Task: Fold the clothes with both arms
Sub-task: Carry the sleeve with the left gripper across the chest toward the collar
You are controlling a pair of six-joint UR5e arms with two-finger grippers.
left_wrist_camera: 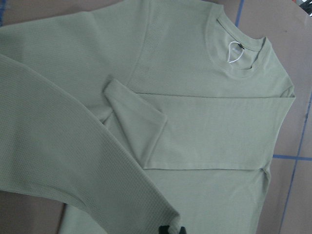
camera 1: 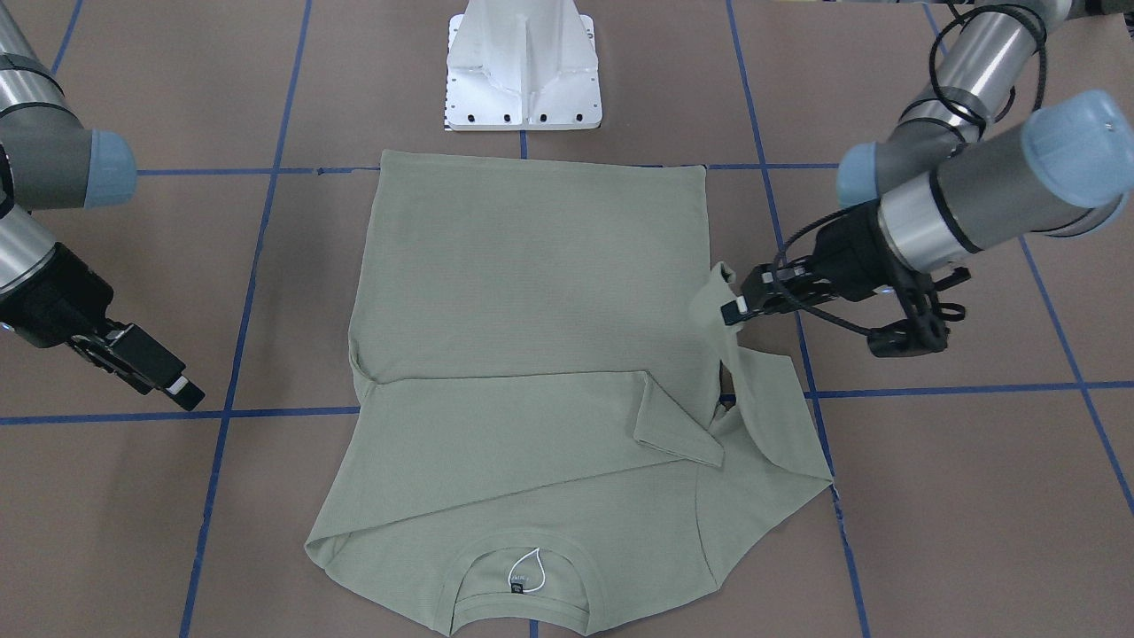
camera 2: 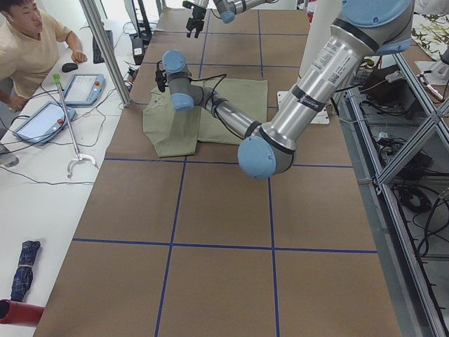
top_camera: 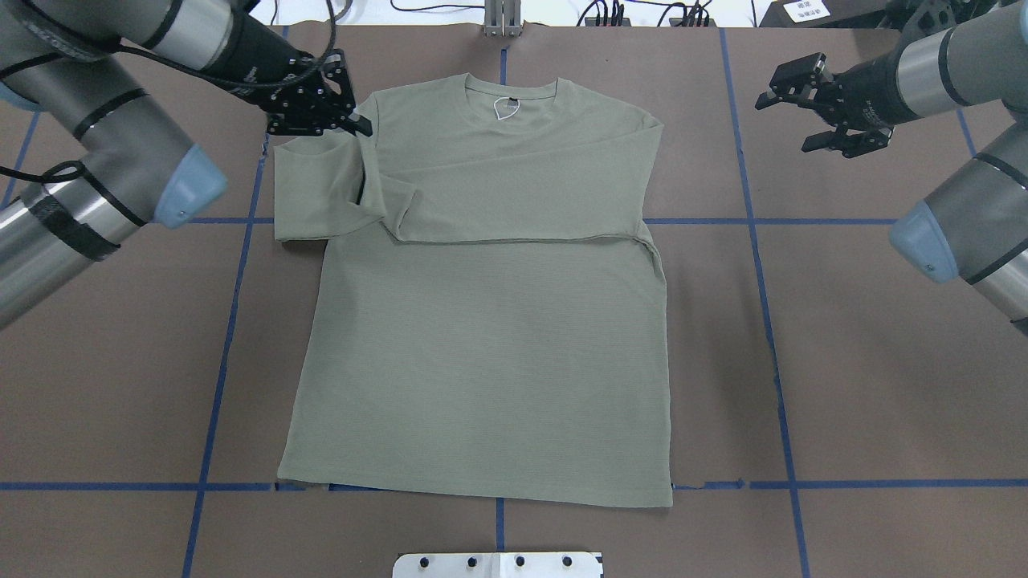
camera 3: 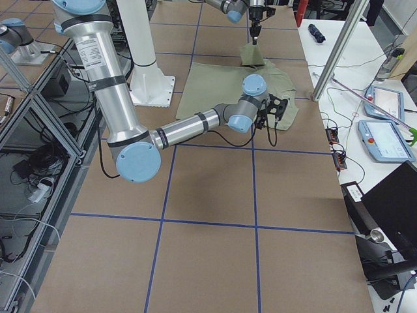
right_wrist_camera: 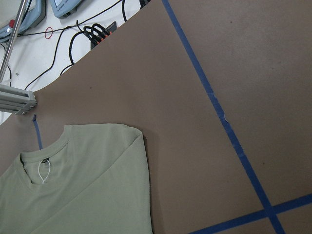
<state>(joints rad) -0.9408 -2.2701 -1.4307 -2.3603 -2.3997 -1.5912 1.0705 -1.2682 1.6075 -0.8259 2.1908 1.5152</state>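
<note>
Brown table (top_camera: 883,361) gridded with blue tape (top_camera: 803,221) bears the sage shirt (top_camera: 482,321).

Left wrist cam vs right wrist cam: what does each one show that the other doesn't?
Only the left wrist view: the cuff of the shirt's folded sleeve lying across the chest, and the other sleeve raised close to the lens, running down to the left gripper at the bottom edge.
Only the right wrist view: mostly bare table, crossing blue tape lines, and the table's edge with cables beyond it.
Both: the collar with its neck label and white loop, plus one shoulder.
</note>
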